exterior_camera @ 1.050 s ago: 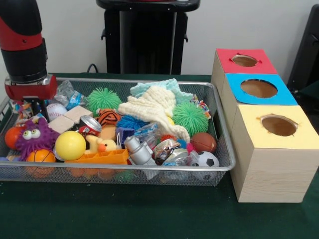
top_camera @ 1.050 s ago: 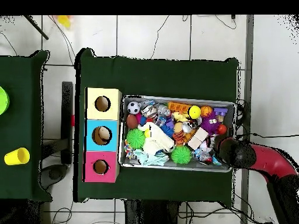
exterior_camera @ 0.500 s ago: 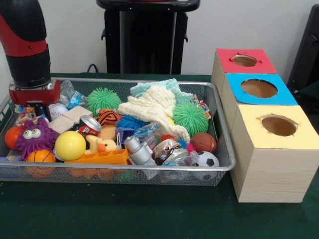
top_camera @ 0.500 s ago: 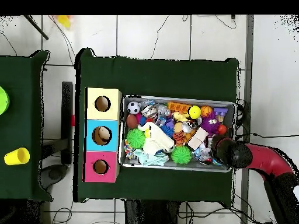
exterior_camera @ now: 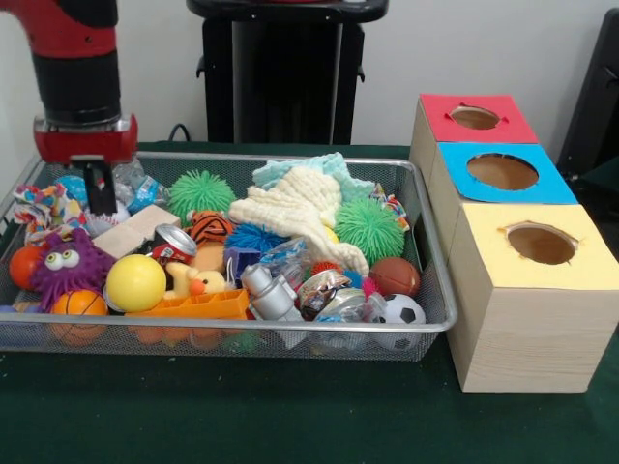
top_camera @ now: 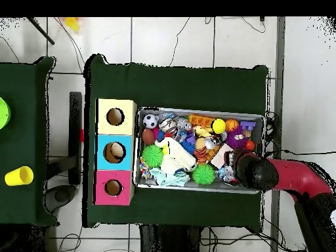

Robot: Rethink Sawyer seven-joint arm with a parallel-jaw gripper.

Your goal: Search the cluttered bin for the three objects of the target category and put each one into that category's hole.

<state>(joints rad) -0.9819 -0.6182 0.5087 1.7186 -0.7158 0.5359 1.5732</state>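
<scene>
Red and black arm at upper left, gripper [exterior_camera: 97,198] over wire bin [exterior_camera: 290,338] of toys, finger state unclear, three coloured boxes [exterior_camera: 513,242] at right

The robot's arm [exterior_camera: 75,68] is a thick round column banded red, then black, then a thin silver ring. Below that sits a flat red block, and under it a narrow black gripper [exterior_camera: 97,189].

Mid-frame, the bin [top_camera: 200,190] of toys sits on a green table [top_camera: 177,85]; three boxes, yellow [top_camera: 116,117], blue [top_camera: 115,152], red [top_camera: 113,188], line its left side, and the arm [top_camera: 289,180] covers its lower right corner
</scene>
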